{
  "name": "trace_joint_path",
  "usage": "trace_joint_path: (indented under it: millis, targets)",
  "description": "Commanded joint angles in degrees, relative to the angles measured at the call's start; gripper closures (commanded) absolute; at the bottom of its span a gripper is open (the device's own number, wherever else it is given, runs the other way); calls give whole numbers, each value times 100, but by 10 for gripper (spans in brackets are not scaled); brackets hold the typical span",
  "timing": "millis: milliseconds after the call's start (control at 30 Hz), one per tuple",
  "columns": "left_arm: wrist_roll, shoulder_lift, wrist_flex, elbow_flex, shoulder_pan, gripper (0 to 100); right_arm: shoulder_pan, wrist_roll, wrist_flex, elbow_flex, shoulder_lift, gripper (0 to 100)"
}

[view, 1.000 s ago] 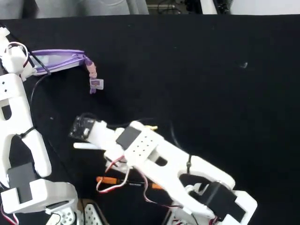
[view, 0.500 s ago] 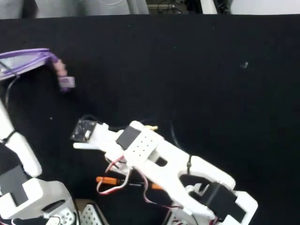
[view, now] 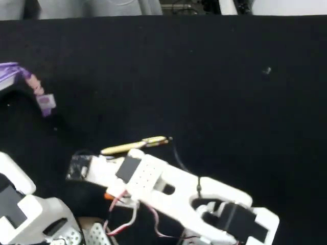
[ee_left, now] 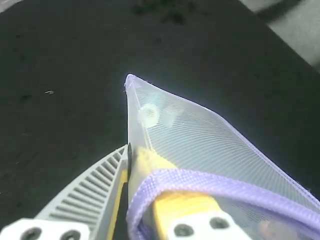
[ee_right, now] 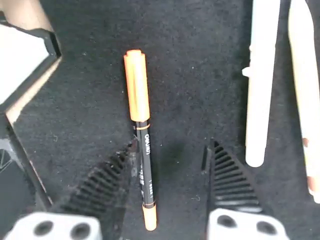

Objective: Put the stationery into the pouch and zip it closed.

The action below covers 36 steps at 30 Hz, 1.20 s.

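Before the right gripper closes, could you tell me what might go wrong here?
The orange pen lies close to one finger of the open right gripper, not centred, so closing may roll or skew it. The white pen lies just outside the other finger and could be nudged.

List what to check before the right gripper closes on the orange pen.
1. Right gripper open: ok, its jaws stand apart on either side of the orange pen.
2. Pen centred between them: not ok, it lies close to one jaw.
3. White pen outside the jaws: ok, it lies beyond the other jaw.
4. Gripper low enough to grasp: cannot tell.
5. Left gripper holding the pouch: ok, one finger sits inside its purple-edged mouth.
6. Mouth wide enough for a pen: cannot tell.
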Motion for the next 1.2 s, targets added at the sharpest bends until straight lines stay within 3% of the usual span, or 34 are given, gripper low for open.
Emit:
trace_joint_path:
  millis: [0,300,700,933,1167]
  targets:
    - [-105,-132,9,-435,-215,971,-88,-70,-97,-31,-242,794]
    - [-105,-132,9,-435,-479,971,-88,-79,-563,-119,426,794]
    - [-105,-105,9,-435,-558,971,-97,-545,-9,-1367,2141,794]
    - [-105,-114,-18,-321,-523,971,-141,-554,246,-1481,1974,794]
    - [-105,-123,-26,-242,-453,971,-316,-527,325,-1165,585,794]
